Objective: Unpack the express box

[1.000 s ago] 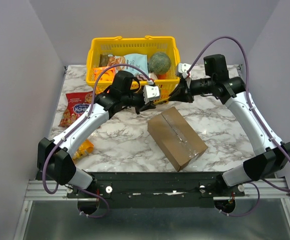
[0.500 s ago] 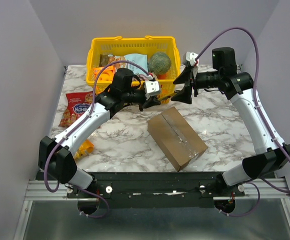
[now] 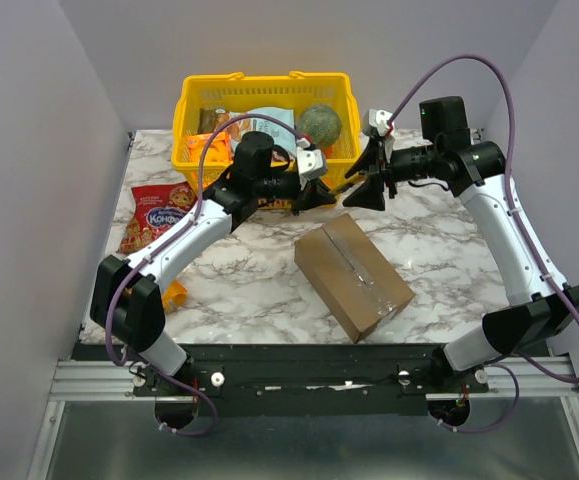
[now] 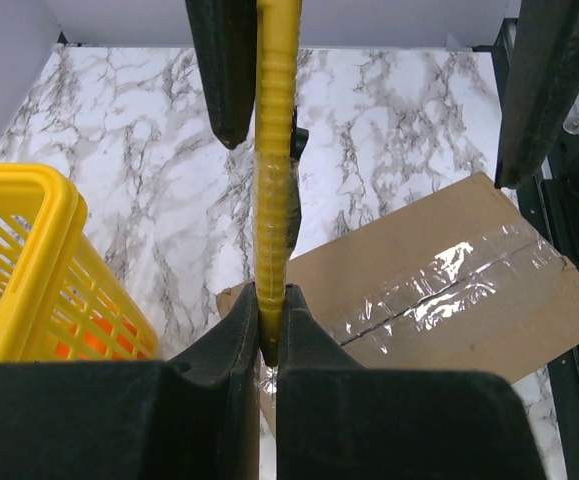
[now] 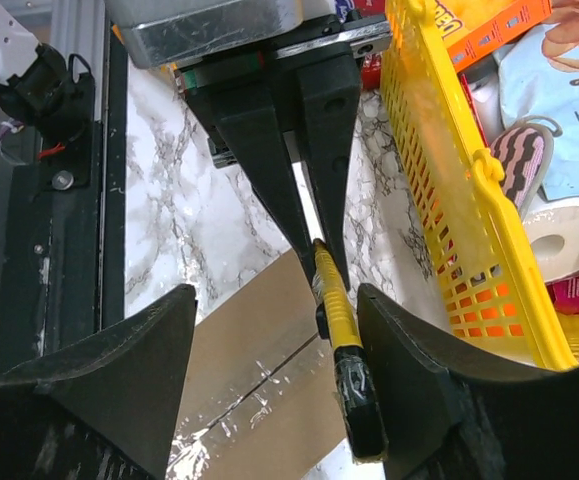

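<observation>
Left wrist view: the left gripper has its black fingers pressed together on a slim yellow tool with a ribbed plastic shaft, which stands out straight from the pinch. The right gripper faces it with its jaws spread wide, one finger touching or just beside the tool and the other well apart from it.

Right wrist view: the tool ends in a glossy black tip, which sits between the right gripper's parted fingers without visible contact.

The express box lies on the table directly under both grippers. It is plain brown matte cardboard, rectangular, with its flaps shut and a strip of shiny, wrinkled clear tape along the seam. In the top external view the box sits askew, its far corner below the grippers.

The table is white marble-patterned with grey veins. A yellow plastic lattice basket holding packaged goods stands just beyond the grippers. A red snack bag lies at the left, and an orange packet is partly hidden under the left arm.
</observation>
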You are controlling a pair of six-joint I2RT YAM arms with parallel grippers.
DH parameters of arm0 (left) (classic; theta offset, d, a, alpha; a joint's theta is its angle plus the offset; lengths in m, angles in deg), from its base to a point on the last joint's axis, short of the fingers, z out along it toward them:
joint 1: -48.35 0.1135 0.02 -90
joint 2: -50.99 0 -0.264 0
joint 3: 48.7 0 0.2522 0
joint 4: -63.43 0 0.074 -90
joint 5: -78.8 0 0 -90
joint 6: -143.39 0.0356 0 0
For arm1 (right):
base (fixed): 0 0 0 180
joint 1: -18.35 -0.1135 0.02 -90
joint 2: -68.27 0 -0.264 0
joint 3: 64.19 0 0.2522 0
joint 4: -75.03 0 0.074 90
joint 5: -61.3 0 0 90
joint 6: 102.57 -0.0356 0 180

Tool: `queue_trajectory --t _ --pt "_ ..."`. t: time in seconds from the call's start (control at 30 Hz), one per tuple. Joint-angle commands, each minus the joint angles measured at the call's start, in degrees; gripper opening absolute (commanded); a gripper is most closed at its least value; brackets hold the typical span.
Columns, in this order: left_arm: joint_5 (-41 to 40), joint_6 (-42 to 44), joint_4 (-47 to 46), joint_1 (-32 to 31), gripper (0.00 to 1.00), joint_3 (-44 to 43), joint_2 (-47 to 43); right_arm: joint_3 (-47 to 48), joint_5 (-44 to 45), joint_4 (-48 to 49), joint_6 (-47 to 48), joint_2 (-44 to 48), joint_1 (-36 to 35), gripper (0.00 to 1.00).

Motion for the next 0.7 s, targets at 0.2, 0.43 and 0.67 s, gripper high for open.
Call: queue_trajectory --t 0.2,0.43,0.67 --pt "2.0 -3.2 -5.0 -0.8 0.0 -2.0 0.9 -0.9 1.4 0.3 -0.7 -0.3 -0.2 0.65" --pt "1.6 -5.2 -6.9 -1.1 0.0 -2.5 1.8 -1.0 1.9 0.6 -1.4 -1.0 -0.6 0.6" --pt "1.2 -8.9 -10.9 -1.3 0.0 -1.8 2.3 -2.8 2.8 2.0 -2.1 -0.6 -0.6 0.58"
